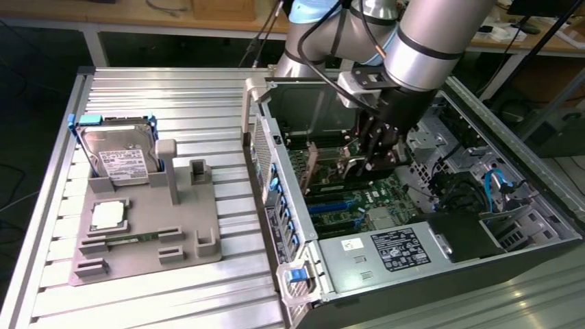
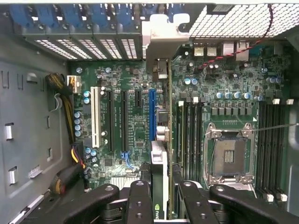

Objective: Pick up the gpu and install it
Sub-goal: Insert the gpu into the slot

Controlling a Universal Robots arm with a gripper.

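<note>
Gpu, a thin flat dark circuit card with a silvery metal end bracket, is held edge-on inside the open dark grey computer case, clamped between the black fingers of the gripper. It is poised over the green motherboard, just beside the long blue expansion slot, with its bracket end near the rear wall. Whether its contacts are in the slot cannot be told.

Trouble could be caused by a slight offset or tilt: the gpu could be pressed onto the board beside the slot rather than into it, and nearby components could be damaged. The bracket could be caught on the rear frame by the blue plastic slot clips, so that the card is left canted. A slip in the narrow grip could be brought on by a hard push.

One gpu and one gripper are counted. On the board, one long white slot, one blue slot and one empty silver processor socket are seen. Outside the case, on the grey moulded holder, one boxy silver hard drive with a white label and one narrow green memory stick are counted.
</note>
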